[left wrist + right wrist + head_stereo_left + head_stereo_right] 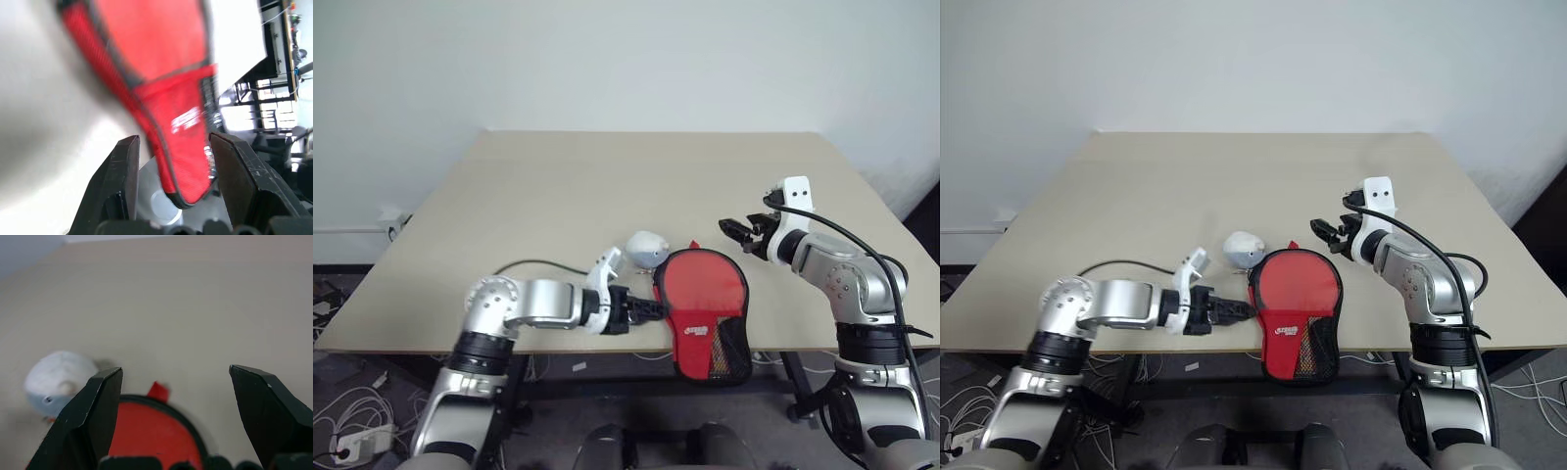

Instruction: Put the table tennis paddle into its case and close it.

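Head view, case: the red paddle-shaped fabric pouch with a white logo and black mesh handle end (pixel 705 313) lay at the near edge of the pale beige tabletop (pixel 607 186), its mesh end hanging past the edge.
Head view, paddle: no wooden handle or bat could be made out apart from the case; whether it sat inside could not be told.
Head view, left gripper: the left gripper (pixel 656 309) pointed sideways at the case's left rim, fingertips right beside it; contact could not be judged.
Head view, right gripper: the right gripper (pixel 736 231) hovered above the table beyond the case's right side, apart from it.
Head view, other object: a rounded white-grey object (pixel 646 248) lay just behind the case's upper left.
Left wrist view: the two black fingers (pixel 122 176) stood parted, the case's narrow red end with its logo (pixel 181 147) seen between them, gripped by neither.
Right wrist view: the black fingers (pixel 98 406) stood wide apart with nothing between them; beyond lay the case's round red top (pixel 151 431) and the white-grey object (pixel 56 379).
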### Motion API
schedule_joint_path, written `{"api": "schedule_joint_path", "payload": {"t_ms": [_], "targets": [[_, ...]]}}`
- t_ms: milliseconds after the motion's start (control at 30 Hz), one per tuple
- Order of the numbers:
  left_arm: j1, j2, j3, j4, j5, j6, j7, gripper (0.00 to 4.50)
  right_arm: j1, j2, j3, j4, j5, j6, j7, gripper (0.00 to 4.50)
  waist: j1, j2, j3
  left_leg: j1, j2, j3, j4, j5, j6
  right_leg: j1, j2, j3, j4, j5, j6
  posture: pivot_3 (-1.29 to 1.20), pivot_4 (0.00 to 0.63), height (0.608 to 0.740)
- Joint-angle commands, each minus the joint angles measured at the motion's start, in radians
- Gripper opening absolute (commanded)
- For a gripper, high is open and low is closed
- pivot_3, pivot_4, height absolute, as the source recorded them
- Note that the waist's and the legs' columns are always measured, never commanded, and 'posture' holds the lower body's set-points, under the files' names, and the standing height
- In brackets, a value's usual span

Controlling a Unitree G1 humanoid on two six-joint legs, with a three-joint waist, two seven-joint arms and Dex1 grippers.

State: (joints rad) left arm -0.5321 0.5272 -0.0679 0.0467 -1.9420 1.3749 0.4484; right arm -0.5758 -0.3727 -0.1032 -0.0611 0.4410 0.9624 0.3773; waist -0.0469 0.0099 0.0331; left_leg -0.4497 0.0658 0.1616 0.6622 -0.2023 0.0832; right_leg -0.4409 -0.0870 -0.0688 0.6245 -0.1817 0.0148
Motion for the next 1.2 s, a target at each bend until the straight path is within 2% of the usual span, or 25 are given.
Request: {"api": "schedule_joint_path", "payload": {"t_ms": [33,133,267,433,467,600,733,867,967,1200], "targets": [[-0.056,0.06,0.026,-0.041,0.058,-0.003,-0.15,2.33,-0.01,-0.006,-0.001,-0.063,0.031,0.003,0.033,3.79,0.0,0.0,0.0,0.0,0.0,0.0,0.0,0.0,0.0,0.0,0.0,0.0,0.0,0.0,0.0,0.0,0.0,0.724],[-0.125,0.087,0.019,0.034,0.232,-0.03,-0.242,2.37,-0.011,0.0,0.014,-0.054,0.025,0.0,0.039,3.23,0.0,0.0,0.0,0.0,0.0,0.001,-0.001,0.001,-0.001,0.0,0.0,-0.001,0.0,0.0,0.0,0.0,0.0,0.724],[-0.242,0.073,0.006,0.155,0.483,-0.103,-0.376,2.37,-0.009,0.012,0.059,-0.015,-0.007,-0.01,0.037,1.91,0.0,0.0,0.0,0.0,0.0,0.003,-0.002,0.001,-0.002,-0.001,0.0,-0.001,0.0,0.0,0.0,0.0,0.0,0.724],[-0.351,0.043,-0.078,0.265,0.816,-0.232,-0.578,2.37,-0.016,0.045,0.101,0.035,-0.033,-0.026,0.032,0.17,-0.001,0.0,0.0,0.001,0.001,0.015,-0.004,0.001,-0.003,-0.003,0.0,0.0,0.0,0.0,0.0,0.0,0.0,0.724],[-0.373,0.033,-0.094,0.291,0.875,-0.263,-0.619,2.37,-0.017,0.05,0.108,0.042,-0.037,-0.026,0.032,0.02,-0.001,0.0,0.0,0.001,0.001,0.016,-0.005,0.002,-0.003,-0.004,0.0,0.0,0.0,0.0,-0.001,0.0,0.0,0.724],[-0.477,-0.03,-0.162,0.467,1.113,-0.414,-0.782,2.37,-0.019,0.074,0.136,0.086,-0.061,-0.035,0.028,0.02,0.0,0.0,0.0,0.001,0.002,0.018,-0.006,0.002,-0.004,-0.005,0.0,0.001,0.0,0.001,-0.002,0.0,0.0,0.724],[-0.57,-0.116,-0.172,0.697,1.302,-0.56,-0.879,2.37,-0.024,0.097,0.144,0.142,-0.098,-0.058,0.003,0.02,-0.002,0.0,0.0,0.0,0.002,0.018,-0.007,0.002,-0.004,-0.006,-0.001,0.001,-0.001,0.001,-0.002,0.0,0.0,0.724],[-0.62,-0.188,-0.186,0.865,1.45,-0.664,-0.966,3.22,-0.024,0.111,0.137,0.148,-0.099,-0.051,0.001,0.0,-0.002,0.0,0.0,0.0,0.002,0.019,-0.008,0.002,-0.004,-0.007,0.0,0.002,0.0,0.001,-0.002,0.0,0.0,0.724],[-0.65,-0.226,-0.159,0.955,1.511,-0.678,-1.014,4.35,-0.018,0.117,0.138,0.143,-0.101,-0.049,-0.001,0.0,-0.002,0.0,0.0,0.0,0.002,0.019,-0.007,0.002,-0.004,-0.007,0.0,0.002,0.0,0.001,-0.002,0.0,0.0,0.724],[-0.669,-0.268,-0.108,1.042,1.61,-0.71,-1.102,4.45,0.002,0.123,0.138,0.135,-0.104,-0.04,-0.013,0.0,-0.001,0.0,0.0,-0.004,0.003,0.017,-0.003,0.002,-0.003,-0.01,0.0,0.002,0.001,0.001,-0.002,0.0,0.0,0.724]]}}
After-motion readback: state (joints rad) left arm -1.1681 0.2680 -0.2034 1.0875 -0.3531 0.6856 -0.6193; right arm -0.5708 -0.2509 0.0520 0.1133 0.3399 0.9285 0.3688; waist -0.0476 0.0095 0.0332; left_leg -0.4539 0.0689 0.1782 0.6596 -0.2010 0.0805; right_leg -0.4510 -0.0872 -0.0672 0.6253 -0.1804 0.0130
